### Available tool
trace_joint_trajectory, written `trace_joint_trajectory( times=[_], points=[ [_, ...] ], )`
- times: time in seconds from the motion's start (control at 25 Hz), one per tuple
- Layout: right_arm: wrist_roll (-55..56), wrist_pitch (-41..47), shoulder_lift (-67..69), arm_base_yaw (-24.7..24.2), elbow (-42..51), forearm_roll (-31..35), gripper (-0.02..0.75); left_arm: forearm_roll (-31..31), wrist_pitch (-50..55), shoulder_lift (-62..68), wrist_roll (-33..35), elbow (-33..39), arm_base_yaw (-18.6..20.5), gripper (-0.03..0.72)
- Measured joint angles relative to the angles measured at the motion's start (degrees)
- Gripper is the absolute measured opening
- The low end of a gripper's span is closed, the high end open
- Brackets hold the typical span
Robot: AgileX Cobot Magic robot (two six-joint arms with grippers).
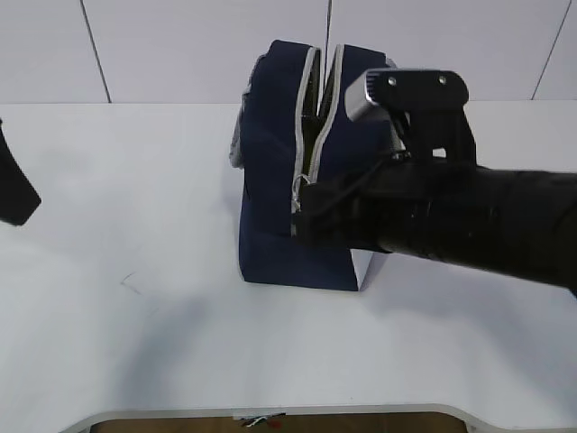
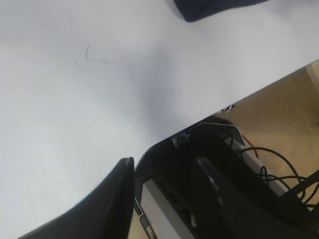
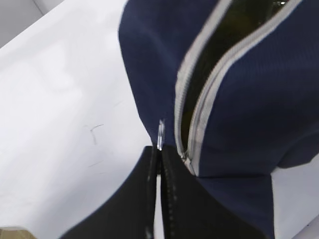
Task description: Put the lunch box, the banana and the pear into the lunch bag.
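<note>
Right pincer point(image 3: 159, 159) pinches ring pull point(image 3: 160, 134); lunch bag point(image 1: 270, 171) unzipped.

Bag point(image 1: 279, 189) standing mid-table point(image 1: 135, 343).
Right gripper point(image 3: 159, 164) reaching in at its front from the right; left arm point(image 1: 13, 189) sitting far left.

Bright even light washing my white table point(image 1: 135, 180), soft shadow pooling left of the bag point(image 1: 279, 198), my fingers point(image 3: 174, 209) blurring close to both wrist lenses
</note>
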Motion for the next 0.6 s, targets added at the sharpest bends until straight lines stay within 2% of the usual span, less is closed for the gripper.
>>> trace_joint_trajectory(
  times=[0.32, 0.6],
  points=[
    [-0.35, 23.22, -1.58, 0.00, -13.65, -0.96, 0.013, 0.12, -3.17, 0.00, 4.03, 6.78, 0.00, 0.258],
    [-0.44, 37.05, -1.58, 0.00, -25.01, -4.09, 0.013, -0.62, -16.77, 0.00, 10.88, 12.89, 0.00, 0.258]
  ],
)
